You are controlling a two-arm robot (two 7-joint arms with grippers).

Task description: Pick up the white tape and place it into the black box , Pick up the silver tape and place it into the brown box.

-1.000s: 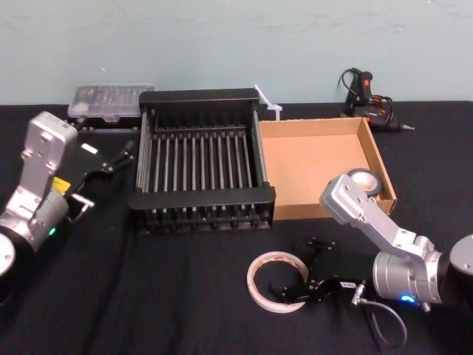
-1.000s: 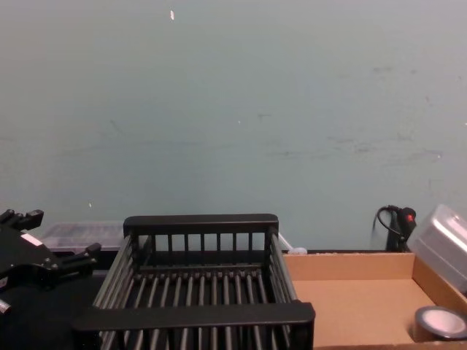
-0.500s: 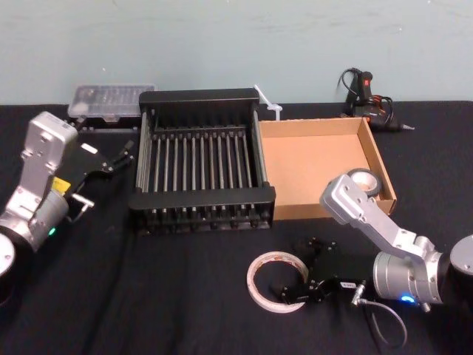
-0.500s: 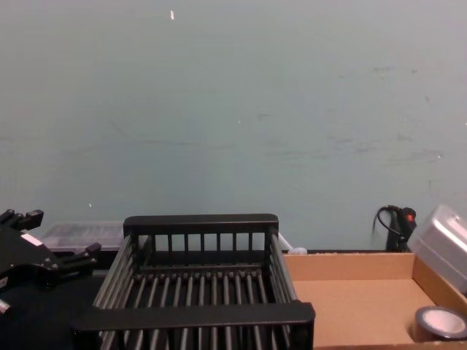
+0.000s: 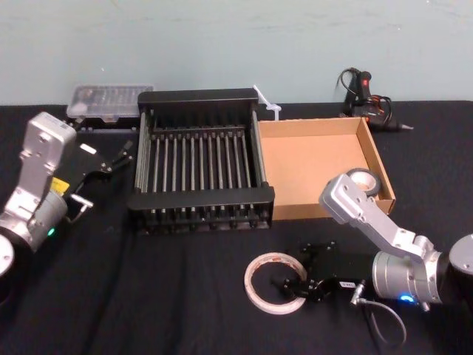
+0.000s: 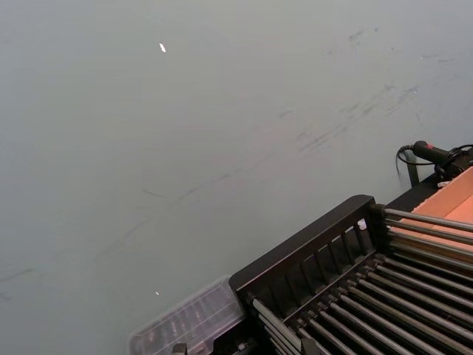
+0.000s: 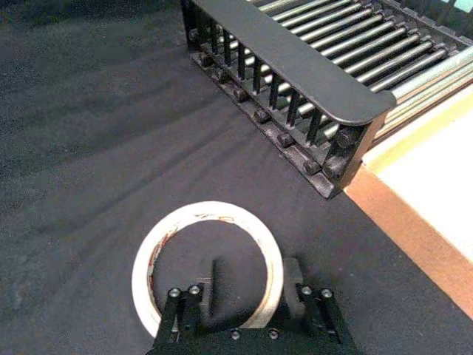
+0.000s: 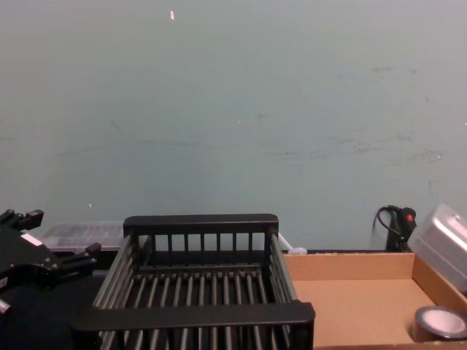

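The right tool (image 5: 295, 272) lies low at the lower right of the head view, its two black fingers spread wide. One finger sits inside the white tape (image 5: 251, 288) and the other just outside it, so the ring's band runs between them (whether either pad touches the band I cannot tell). It grips nothing.

The white tape (image 7: 207, 211) is a wide, thin hoop lying flat on the black cloth surface (image 5: 148, 296), with reddish print along its inner face.

Above it in the frame stands the black box (image 5: 199, 96), a plastic crate with round bars for a floor, slatted sides and a thick solid rim. Touching its right side is the brown box (image 5: 310, 159), a shallow cardboard tray with low walls. The silver tape (image 5: 364, 181), a small thick grey roll with a pale core, lies in the tray's lower right corner.

The left tool (image 5: 111, 159) hangs at the left of the frame beside the crate, fingers apart and empty.
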